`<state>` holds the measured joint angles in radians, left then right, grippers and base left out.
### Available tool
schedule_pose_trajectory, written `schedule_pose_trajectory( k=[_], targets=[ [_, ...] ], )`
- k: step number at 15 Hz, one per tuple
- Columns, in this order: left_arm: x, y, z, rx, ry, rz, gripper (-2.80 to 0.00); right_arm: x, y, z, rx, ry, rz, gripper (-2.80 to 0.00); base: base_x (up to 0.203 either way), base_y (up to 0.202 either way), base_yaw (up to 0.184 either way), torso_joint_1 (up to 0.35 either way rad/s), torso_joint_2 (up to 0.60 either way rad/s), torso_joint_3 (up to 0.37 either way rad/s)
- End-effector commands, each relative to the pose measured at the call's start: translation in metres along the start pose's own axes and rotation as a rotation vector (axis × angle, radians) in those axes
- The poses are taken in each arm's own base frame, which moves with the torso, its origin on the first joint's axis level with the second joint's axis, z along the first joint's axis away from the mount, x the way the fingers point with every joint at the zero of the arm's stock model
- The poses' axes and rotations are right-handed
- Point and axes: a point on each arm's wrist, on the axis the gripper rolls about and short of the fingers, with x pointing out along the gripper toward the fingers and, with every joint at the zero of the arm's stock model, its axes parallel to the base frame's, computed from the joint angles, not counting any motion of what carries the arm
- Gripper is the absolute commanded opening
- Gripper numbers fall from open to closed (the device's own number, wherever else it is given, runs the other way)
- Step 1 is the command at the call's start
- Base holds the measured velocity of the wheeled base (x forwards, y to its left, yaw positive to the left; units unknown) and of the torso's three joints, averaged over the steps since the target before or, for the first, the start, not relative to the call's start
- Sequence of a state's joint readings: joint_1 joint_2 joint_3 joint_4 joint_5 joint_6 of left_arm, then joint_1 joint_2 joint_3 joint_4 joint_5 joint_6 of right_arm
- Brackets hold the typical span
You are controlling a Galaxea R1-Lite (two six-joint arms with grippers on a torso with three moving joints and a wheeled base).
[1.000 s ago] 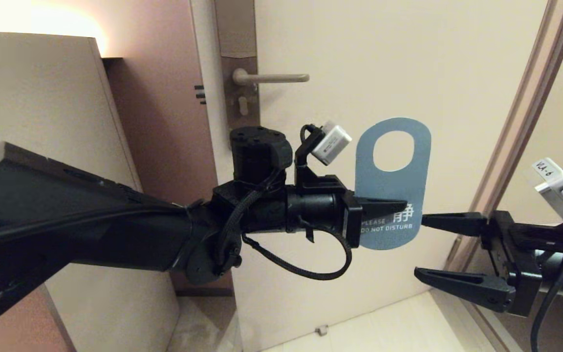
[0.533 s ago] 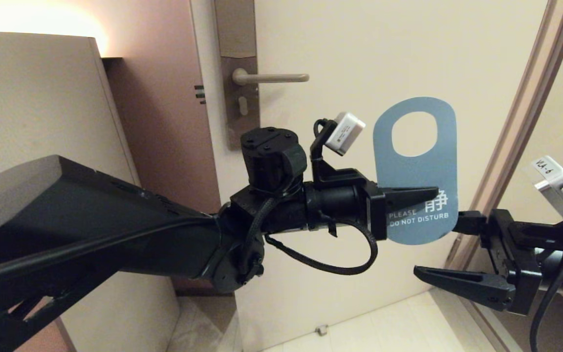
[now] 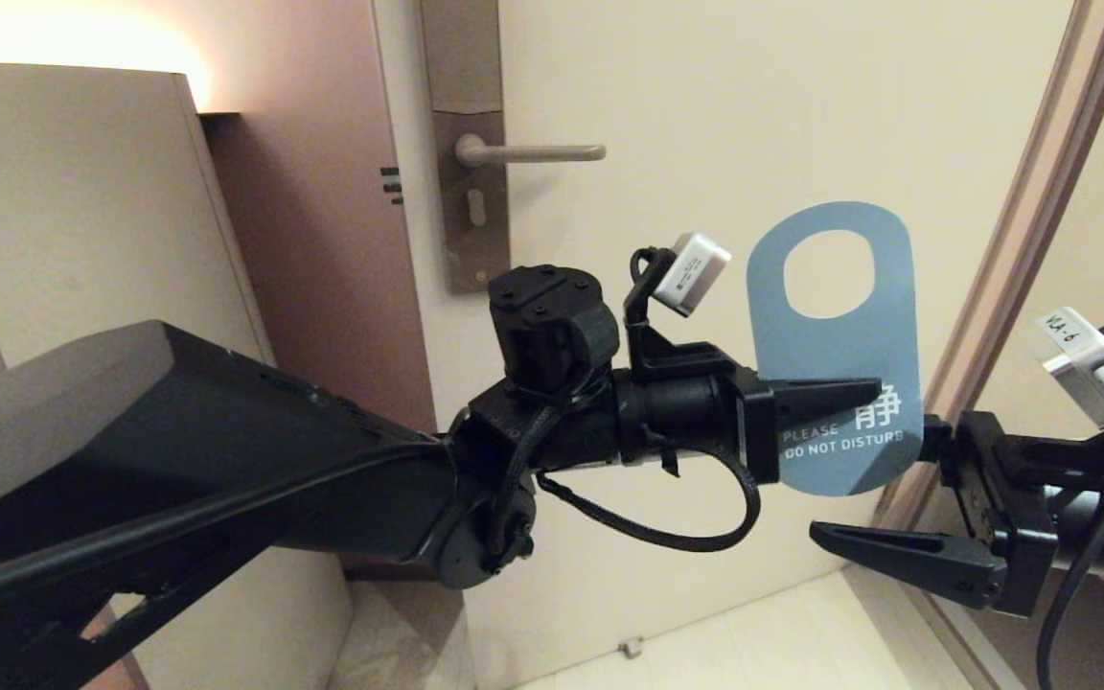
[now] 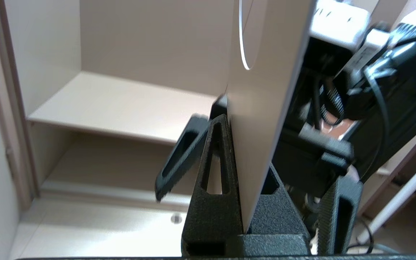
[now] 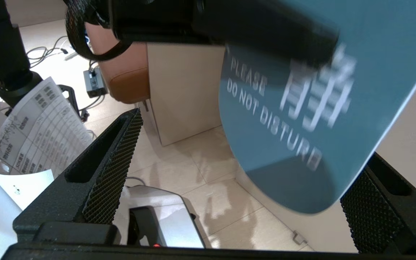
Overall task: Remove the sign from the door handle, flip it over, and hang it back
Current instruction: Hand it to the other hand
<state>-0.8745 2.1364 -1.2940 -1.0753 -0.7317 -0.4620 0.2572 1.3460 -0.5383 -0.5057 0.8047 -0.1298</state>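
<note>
The sign (image 3: 839,359) is held upright in front of the door, teal-blue "Please do not disturb" face toward me, oval hole at the top. My left gripper (image 3: 859,395) is shut on its lower half from the left. In the left wrist view the sign (image 4: 262,119) stands edge-on, clamped in the left gripper (image 4: 242,144). My right gripper (image 3: 825,482) is open at the sign's lower right; one finger is hidden behind the card, the other lies below it. In the right wrist view the sign (image 5: 302,119) hangs unclamped inside the right gripper (image 5: 244,155). The door handle (image 3: 533,151) is bare, up and to the left.
The handle's tall plate (image 3: 471,211) sits at the door's left edge. A pale cabinet (image 3: 82,192) stands left and the door frame (image 3: 1022,240) runs down the right. A small door stop (image 3: 631,647) is on the floor. Papers (image 5: 38,122) and cables lie behind.
My left arm has carried the sign to the right, until it covers the right gripper's upper finger. The right gripper has barely moved and stays open.
</note>
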Motion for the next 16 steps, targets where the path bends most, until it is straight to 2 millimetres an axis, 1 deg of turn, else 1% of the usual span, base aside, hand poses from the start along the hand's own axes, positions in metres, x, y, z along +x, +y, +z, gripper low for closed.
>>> schedule_pose_trajectory(
  k=[1,3,5,9,16],
  targets=[
    [0.002,0.0,-0.003,-0.013,-0.017,-0.012,-2.8,0.0,0.0,0.002,-0.009,-0.007,0.004,0.0,0.0,0.0,0.0,0.0,0.0,0.0],
    [0.006,-0.001,-0.007,-0.016,-0.035,0.002,-2.8,-0.001,0.001,0.002,-0.01,-0.008,0.003,0.0,0.0,0.0,0.0,0.0,0.0,0.0],
    [0.006,-0.002,-0.007,-0.016,-0.042,0.005,-2.8,-0.001,0.001,0.001,-0.01,-0.008,0.003,0.0,0.0,0.0,0.0,0.0,0.0,0.0],
    [0.003,-0.002,-0.014,-0.032,-0.018,0.013,-2.8,-0.002,0.002,0.001,-0.011,-0.009,0.002,0.0,0.0,0.0,0.0,0.0,0.0,0.0],
    [0.0,-0.004,-0.014,-0.039,-0.006,0.008,-2.8,-0.002,0.003,0.001,-0.012,-0.009,0.0,0.0,0.0,0.0,0.0,0.0,0.0,0.0]
  ],
)
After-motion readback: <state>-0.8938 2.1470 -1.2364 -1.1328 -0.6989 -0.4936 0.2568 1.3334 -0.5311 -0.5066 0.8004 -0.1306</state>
